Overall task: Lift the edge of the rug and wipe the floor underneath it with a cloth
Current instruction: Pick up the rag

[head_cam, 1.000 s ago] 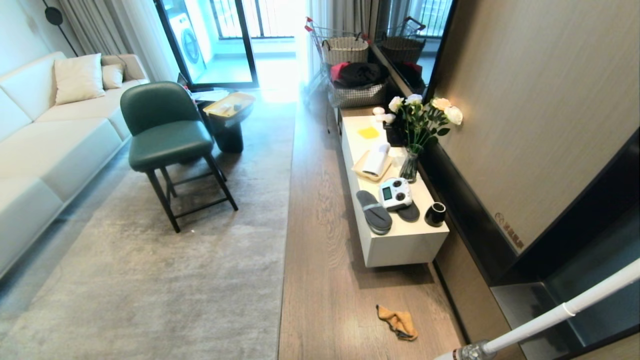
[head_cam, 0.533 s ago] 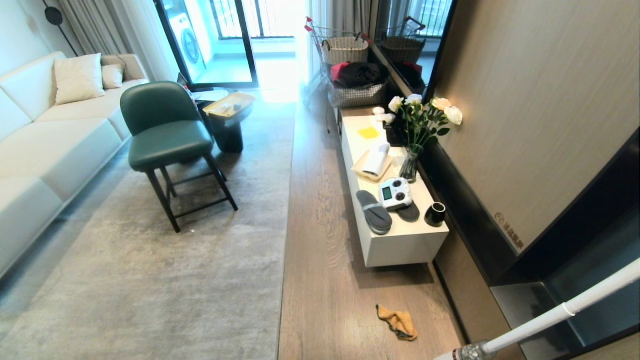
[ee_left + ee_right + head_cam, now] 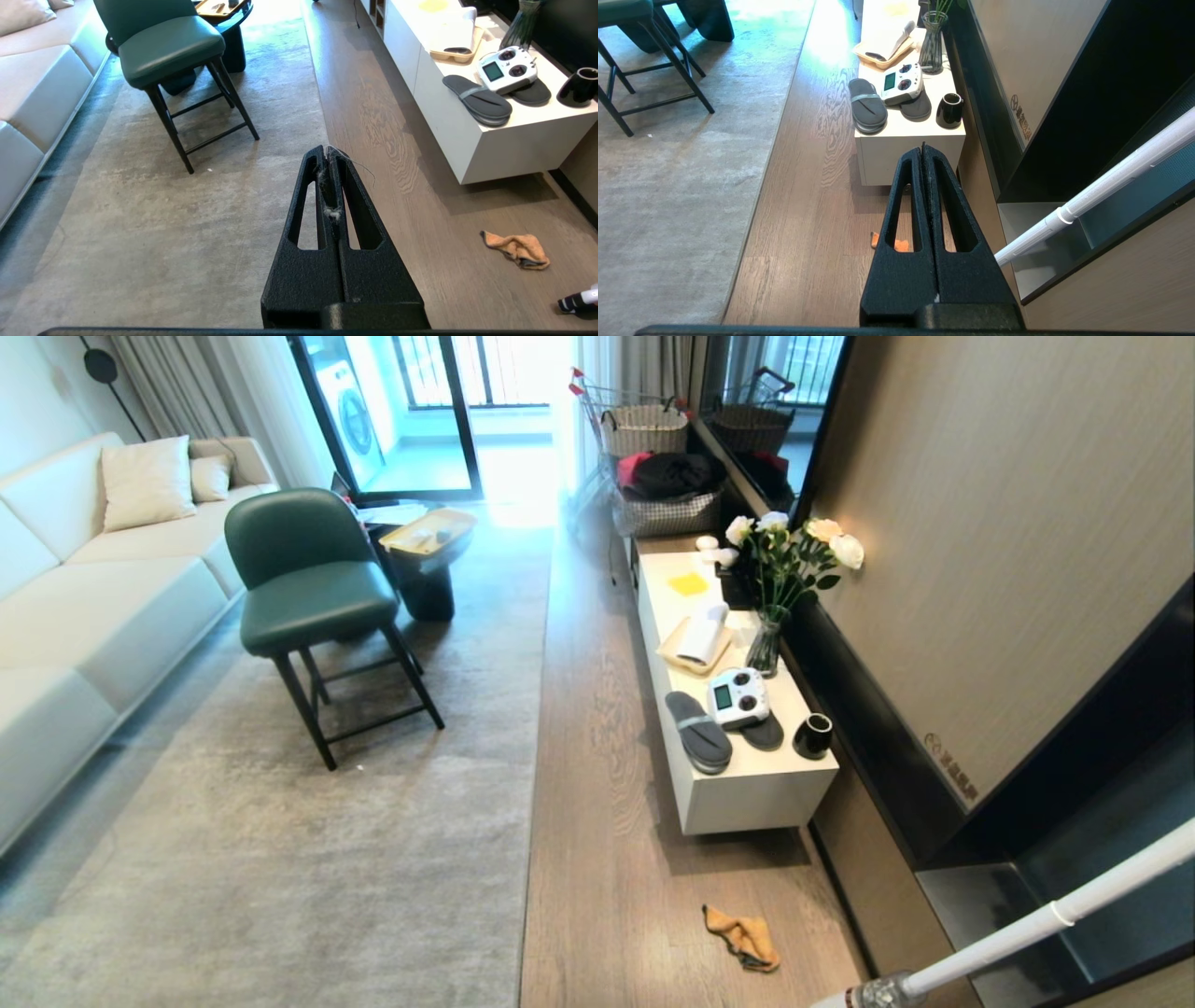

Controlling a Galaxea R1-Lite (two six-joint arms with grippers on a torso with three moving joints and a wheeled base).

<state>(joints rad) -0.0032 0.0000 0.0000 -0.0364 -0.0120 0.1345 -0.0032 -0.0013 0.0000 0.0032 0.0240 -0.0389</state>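
Orange-tan and crumpled, the cloth [image 3: 743, 938] lies on the floor [image 3: 597, 859] at the near right, just in front of the white cabinet's near end and well apart from the rug. A white pole [image 3: 1036, 922] slants across the near right corner beside it. Both grippers hang above the floor with nothing in them: the left gripper [image 3: 329, 151] has its jaws pressed fully together, with wisps of lint caught between them, and the right gripper [image 3: 923, 150] is likewise closed tight and empty. The rug edge [image 3: 534, 737] runs straight from near to far, lying flat against the floor left of the bare plank strip. Farther off, the cabinet's surface [image 3: 747, 775] carries slippers [image 3: 698, 732], a remote controller [image 3: 738, 697] and a black cup [image 3: 813, 735]. A green chair [image 3: 313, 597] stands on the rug at the far left.
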